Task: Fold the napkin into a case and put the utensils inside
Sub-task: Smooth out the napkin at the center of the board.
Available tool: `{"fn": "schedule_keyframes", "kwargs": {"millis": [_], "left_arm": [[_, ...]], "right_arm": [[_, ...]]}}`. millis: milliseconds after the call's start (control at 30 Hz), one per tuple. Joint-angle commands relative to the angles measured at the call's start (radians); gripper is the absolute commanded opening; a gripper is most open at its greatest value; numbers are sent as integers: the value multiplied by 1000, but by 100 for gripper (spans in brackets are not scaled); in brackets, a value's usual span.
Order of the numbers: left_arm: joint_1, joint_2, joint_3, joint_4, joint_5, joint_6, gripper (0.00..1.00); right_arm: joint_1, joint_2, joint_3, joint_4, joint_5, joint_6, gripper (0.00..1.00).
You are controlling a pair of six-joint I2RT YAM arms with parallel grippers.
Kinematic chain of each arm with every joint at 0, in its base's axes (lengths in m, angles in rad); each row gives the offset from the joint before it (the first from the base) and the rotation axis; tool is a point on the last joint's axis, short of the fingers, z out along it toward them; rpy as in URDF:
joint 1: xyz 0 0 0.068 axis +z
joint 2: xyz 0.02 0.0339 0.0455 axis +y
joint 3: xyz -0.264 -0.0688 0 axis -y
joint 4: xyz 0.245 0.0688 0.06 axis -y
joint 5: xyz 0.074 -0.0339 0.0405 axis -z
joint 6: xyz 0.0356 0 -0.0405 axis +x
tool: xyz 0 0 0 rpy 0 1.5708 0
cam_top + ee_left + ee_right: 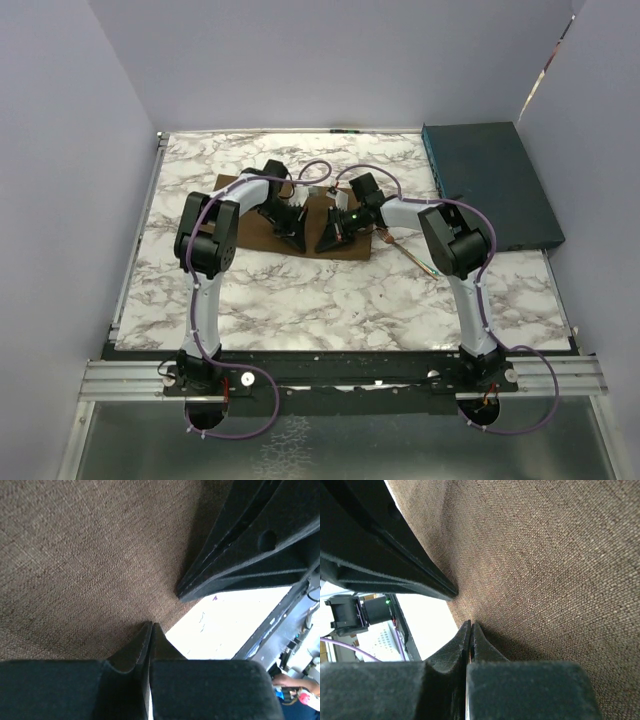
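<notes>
The brown napkin (258, 232) lies flat on the marble table, in the middle toward the back. My left gripper (293, 238) and right gripper (326, 240) point down side by side at its near edge, tips close together. In the left wrist view the left gripper (151, 625) is shut, its tips resting near the napkin's (90, 555) edge. In the right wrist view the right gripper (470, 624) is shut in the same way on the napkin (545, 560). The copper fork (400, 246) lies on the table just right of the napkin, partly under my right arm.
A dark teal flat box (490, 185) lies at the back right against the wall. Purple walls close in the table at the left, back and right. The white marble table (330, 300) stretches in front of the napkin to the arm bases.
</notes>
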Motion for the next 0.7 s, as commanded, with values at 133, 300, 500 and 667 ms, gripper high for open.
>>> {"fn": "schedule_keyframes", "kwargs": {"millis": [133,300,500,667], "left_arm": [[125,44,33,-179,1,143,0],[228,31,30,-215,-75,170,0],[294,17,35,-215,-155,163,0],[358,3,30,-197,-221,139,0]], "right_arm": [[-12,29,-43,-129,144,-77,1],[-18,24,-47,-133,151,-85,1],[-19,21,-55,-129,150,-85,1],[-19,12,-66,-127,152,-87,1]]}}
